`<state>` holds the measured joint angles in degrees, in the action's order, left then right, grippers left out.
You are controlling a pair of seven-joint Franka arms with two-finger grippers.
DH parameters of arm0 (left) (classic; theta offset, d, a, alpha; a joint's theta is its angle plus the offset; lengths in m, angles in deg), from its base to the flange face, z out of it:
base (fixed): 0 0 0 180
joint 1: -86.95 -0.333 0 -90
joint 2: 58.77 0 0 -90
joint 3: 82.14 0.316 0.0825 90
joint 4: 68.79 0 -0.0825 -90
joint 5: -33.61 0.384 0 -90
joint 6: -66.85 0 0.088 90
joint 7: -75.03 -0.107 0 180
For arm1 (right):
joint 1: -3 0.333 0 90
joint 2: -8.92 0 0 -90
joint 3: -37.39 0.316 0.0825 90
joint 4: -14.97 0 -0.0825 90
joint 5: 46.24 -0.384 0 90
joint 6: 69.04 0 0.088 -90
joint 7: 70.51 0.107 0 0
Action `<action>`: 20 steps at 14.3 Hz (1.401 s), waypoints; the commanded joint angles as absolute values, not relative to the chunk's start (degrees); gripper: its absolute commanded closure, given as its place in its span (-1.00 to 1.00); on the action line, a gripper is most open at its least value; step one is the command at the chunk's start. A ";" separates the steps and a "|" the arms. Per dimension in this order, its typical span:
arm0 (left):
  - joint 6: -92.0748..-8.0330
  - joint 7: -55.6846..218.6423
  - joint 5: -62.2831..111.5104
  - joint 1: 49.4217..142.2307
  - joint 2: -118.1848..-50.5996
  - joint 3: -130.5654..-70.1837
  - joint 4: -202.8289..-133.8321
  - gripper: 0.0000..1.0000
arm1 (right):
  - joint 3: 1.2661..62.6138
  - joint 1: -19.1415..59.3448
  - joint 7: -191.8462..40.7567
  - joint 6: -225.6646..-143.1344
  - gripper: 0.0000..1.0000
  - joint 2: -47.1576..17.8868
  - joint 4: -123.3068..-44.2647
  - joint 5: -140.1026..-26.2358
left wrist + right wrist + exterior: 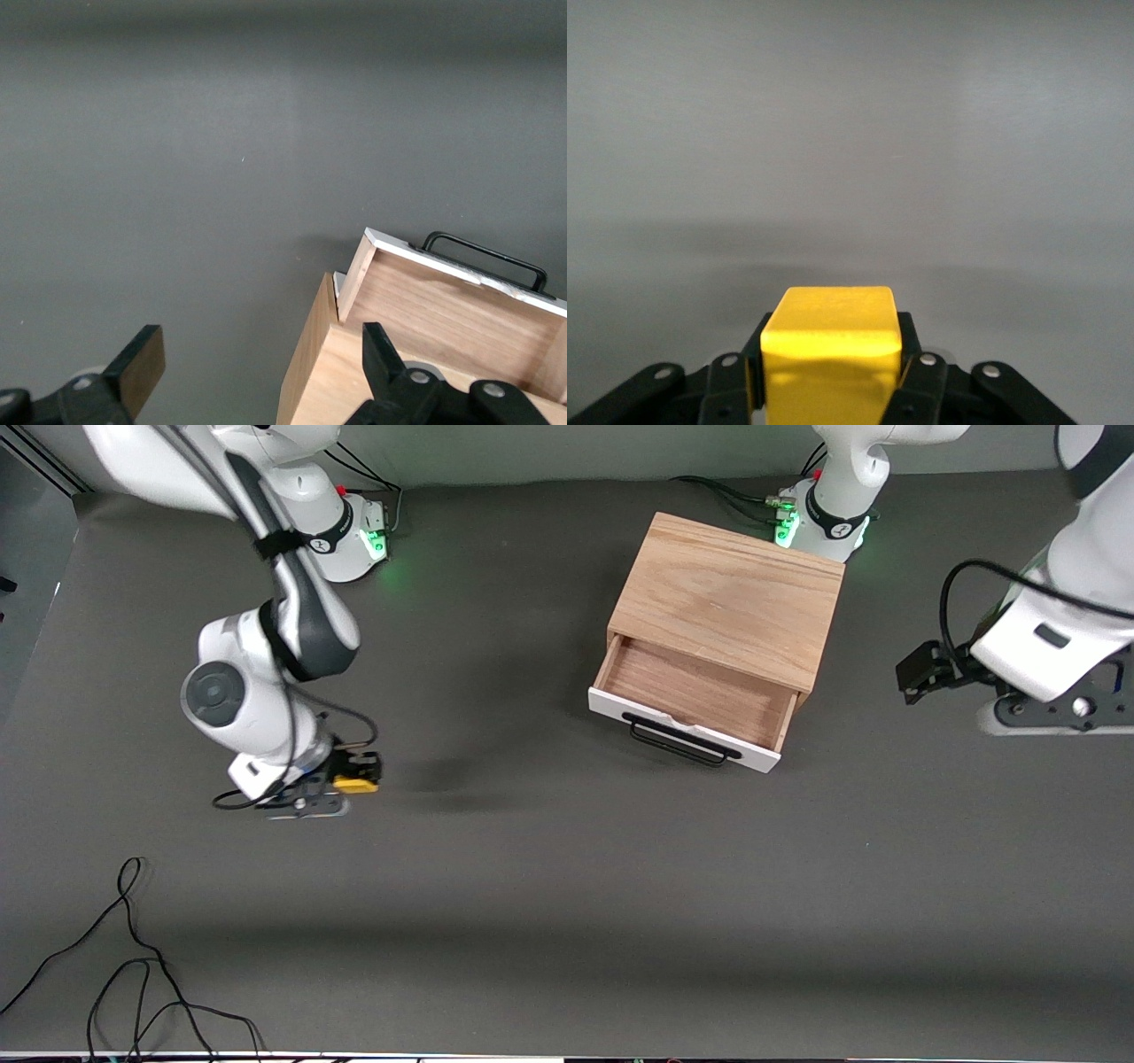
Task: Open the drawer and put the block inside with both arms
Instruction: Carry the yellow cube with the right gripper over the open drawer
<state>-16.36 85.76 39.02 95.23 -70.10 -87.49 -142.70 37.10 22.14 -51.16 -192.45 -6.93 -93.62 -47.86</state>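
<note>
- The right claw (354, 779) is clamped on the block (356, 784), held up over the right arm's end of the surface (567, 921).
- It's already lifted; carry it over to the drawer.
- The drawer (695, 700) is open; drop in from above, clearing the front panel and handle (680, 740).
- The left claw (257, 367), fingers apart, waits near the box (728, 598).

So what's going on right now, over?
Right gripper shut on yellow block, raised over the right arm's end of the table. Left gripper open, waiting beside the wooden box. Drawer open, nothing blocking it.
</note>
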 commanded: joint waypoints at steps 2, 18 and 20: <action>-21.40 77.25 38.27 93.47 -64.66 -87.67 -152.02 -0.99 | 36.42 32.16 -34.69 -178.94 1.00 -10.06 -76.48 -48.70; -16.39 73.89 37.21 91.44 -64.40 -87.59 -150.71 -0.99 | 36.16 59.60 1.91 -181.80 1.00 -34.93 -46.99 -47.99; -16.30 73.80 37.12 89.86 -64.31 -88.11 -150.80 -0.99 | 36.16 59.87 2.00 -181.81 1.00 -35.64 -47.08 -47.99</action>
